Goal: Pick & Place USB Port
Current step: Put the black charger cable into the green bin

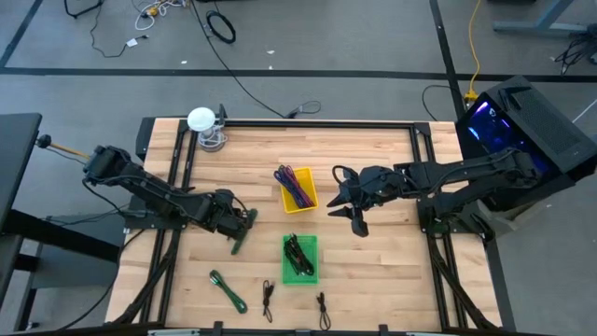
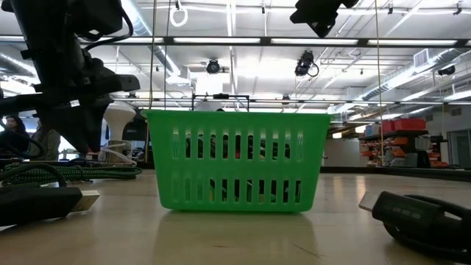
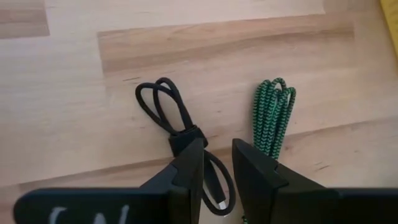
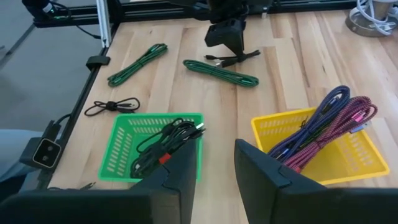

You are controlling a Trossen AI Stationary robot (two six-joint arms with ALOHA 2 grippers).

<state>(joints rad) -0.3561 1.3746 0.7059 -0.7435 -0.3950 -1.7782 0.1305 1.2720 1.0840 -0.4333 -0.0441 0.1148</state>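
In the left wrist view, a bundled black USB cable point(image 3: 174, 118) and a green braided cable point(image 3: 272, 115) lie side by side on the wood. My left gripper point(image 3: 217, 163) is open and low over them. Its fingers stand on either side of the black cable's loop just past its strap; whether they touch it I cannot tell. The right wrist view shows the left gripper point(image 4: 225, 40) over the same black cable point(image 4: 235, 59). My right gripper point(image 1: 341, 201) is open and hovers right of the yellow basket point(image 1: 297, 189).
The green basket point(image 1: 299, 258) of black cables sits near the table's middle. The yellow basket point(image 4: 367, 152) holds purple and pink cables. Another green cable point(image 1: 227, 290) and two black cables point(image 1: 268, 299) lie by the near edge. A white lamp point(image 1: 203, 123) stands at the far left.
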